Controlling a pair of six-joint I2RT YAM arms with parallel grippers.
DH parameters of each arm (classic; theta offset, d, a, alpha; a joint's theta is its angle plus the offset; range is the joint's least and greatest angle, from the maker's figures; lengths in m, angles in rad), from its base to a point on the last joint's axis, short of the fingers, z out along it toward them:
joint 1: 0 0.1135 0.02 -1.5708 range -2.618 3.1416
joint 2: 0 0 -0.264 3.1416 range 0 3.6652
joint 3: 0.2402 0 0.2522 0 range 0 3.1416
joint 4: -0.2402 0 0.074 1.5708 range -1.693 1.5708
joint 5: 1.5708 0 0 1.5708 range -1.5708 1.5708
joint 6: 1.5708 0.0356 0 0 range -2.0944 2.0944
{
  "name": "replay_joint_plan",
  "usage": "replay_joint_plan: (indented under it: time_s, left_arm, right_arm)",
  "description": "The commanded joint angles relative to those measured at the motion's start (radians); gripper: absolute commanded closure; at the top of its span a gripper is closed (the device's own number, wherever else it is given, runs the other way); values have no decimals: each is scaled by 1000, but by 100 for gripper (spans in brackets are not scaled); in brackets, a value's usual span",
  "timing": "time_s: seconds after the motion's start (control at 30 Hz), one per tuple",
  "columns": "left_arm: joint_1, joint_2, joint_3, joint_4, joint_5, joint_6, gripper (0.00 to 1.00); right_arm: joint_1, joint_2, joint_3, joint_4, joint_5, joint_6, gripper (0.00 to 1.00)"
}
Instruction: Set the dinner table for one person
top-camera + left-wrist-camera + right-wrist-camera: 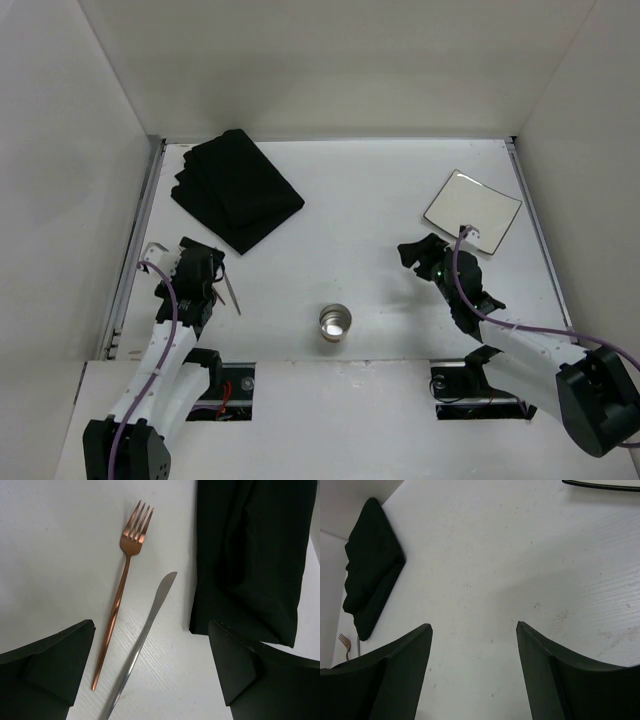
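Spans most of the top view as a bare white tabletop (370, 200), not yet laid. Judging by nearness, favours starting with the left end effector (203, 268), spread apart and empty, at the left of that frame. In its wrist view, straight ahead between the 2 fingers: a copper fork (119, 600) and a steel knife (150, 620), long axes running bottom to top, tines and blade tip toward the upper edge, handles converging low (touching or not, cannot tell). To the upper right of them, a folded black cloth mat (250, 555). Puts the right end effector (418, 256), likewise spread and empty, just lower left of the square plate (472, 209). Only from above: a metal cup (336, 321) at lower centre, absent from both wrist views.
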Motion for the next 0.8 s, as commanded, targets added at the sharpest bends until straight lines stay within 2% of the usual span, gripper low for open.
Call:
replay_joint_plan:
  time_s: [0.0,0.33,0.4,0.5,0.53,0.57,0.6,0.63,0.7,0.77]
  left_arm:
    - [2,12,6,39,-3,8,0]
    - [-81,140,44,228,-9,74,0]
    - [-99,175,57,291,-3,74,0]
    - [-128,242,93,351,-6,80,0]
    - [-135,282,107,385,5,87,0]
    - [-138,308,116,411,15,98,11]
    - [-144,346,133,442,23,113,36]
    - [-156,391,156,457,19,124,54]
    - [-165,466,201,462,6,129,63]
    - [-174,535,237,471,3,120,63]
  right_arm:
    - [4,-7,22,59,5,-2,26]
    - [8,-15,28,58,-3,-9,28]
    - [13,-9,25,61,7,-8,38]
    - [16,16,47,48,-16,-19,64]
    - [22,16,50,44,-24,-23,70]
    - [30,19,50,48,-21,-23,72]
    - [34,25,50,51,-16,-23,72]
    - [34,34,56,45,-16,-23,72]
    - [36,40,64,42,-26,-26,71]
    - [45,37,61,47,-16,-28,64]
